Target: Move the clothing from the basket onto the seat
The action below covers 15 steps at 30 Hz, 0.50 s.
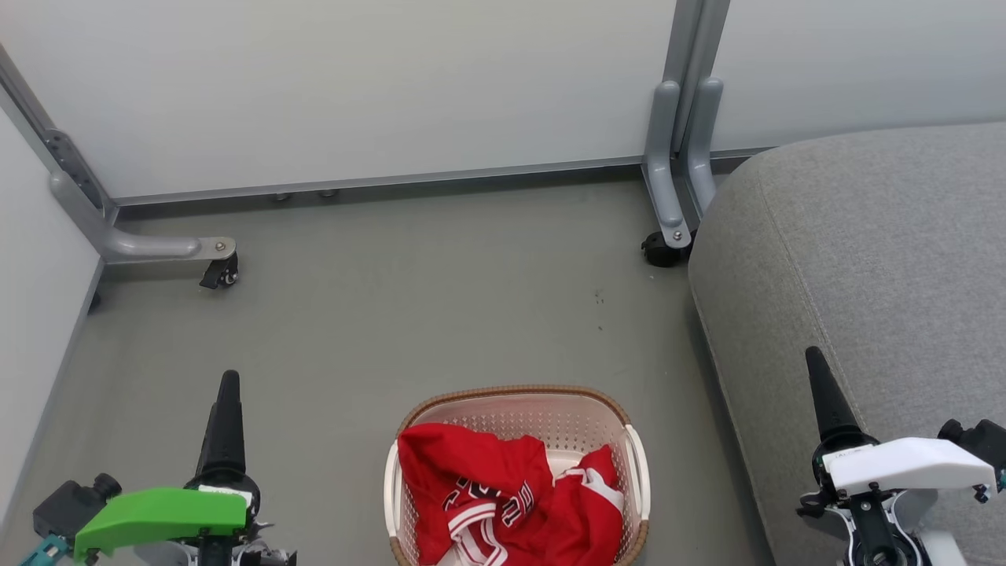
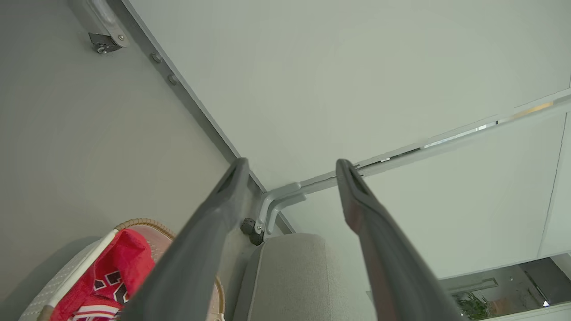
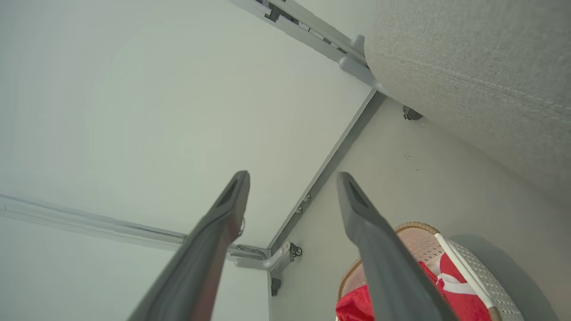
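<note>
Red clothing [image 1: 503,495] heaped in basket [image 1: 519,391] on floor [image 1: 393,314], just beside grey seat [image 1: 864,251], nothing moved over yet. Left fingers [image 2: 209,232] and right fingers [image 3: 379,249] spread apart, empty, parked either side of basket; probably poised for dipping in, short carry to seat.

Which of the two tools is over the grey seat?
The right tool, with the white cover; it shows against the seat. The green-covered left tool is over the floor.
</note>
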Available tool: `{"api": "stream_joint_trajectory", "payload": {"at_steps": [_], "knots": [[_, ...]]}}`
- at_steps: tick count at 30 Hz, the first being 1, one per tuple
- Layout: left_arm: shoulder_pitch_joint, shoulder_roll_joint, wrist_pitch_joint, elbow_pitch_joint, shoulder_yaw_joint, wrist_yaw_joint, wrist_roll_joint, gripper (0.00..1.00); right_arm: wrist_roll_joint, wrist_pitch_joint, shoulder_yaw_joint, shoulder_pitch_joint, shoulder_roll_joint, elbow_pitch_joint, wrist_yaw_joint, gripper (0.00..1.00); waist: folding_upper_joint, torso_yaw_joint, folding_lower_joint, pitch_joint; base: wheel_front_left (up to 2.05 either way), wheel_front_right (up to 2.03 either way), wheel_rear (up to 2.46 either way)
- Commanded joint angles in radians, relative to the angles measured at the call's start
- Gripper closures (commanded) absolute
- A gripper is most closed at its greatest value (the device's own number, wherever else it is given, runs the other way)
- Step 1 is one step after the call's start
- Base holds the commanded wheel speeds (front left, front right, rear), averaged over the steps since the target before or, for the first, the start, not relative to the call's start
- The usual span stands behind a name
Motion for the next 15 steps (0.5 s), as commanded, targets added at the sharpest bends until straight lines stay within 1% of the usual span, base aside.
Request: {"api": "stream_joint_trajectory", "payload": {"at_steps": [1,8,15], "knots": [[0.002,0.005,-0.011,-0.023,-0.006,0.0,0.047,0.0,-0.043,-0.012,0.006,0.001,-0.006,-0.027,0.0,0.0,0.0,0.0,0.0,-0.001,0.0,0.0,0.0],[0.009,0.006,-0.037,-0.044,-0.025,0.004,0.163,0.0,-0.162,-0.038,0.035,0.012,-0.007,-0.051,0.001,0.0,0.0,0.0,0.0,-0.004,0.0,0.0,0.0],[0.016,0.006,-0.061,-0.063,-0.047,0.01,0.264,0.0,-0.256,-0.062,0.05,0.02,-0.008,-0.063,0.001,0.0,0.0,0.0,0.0,-0.006,0.0,0.0,0.0]]}}
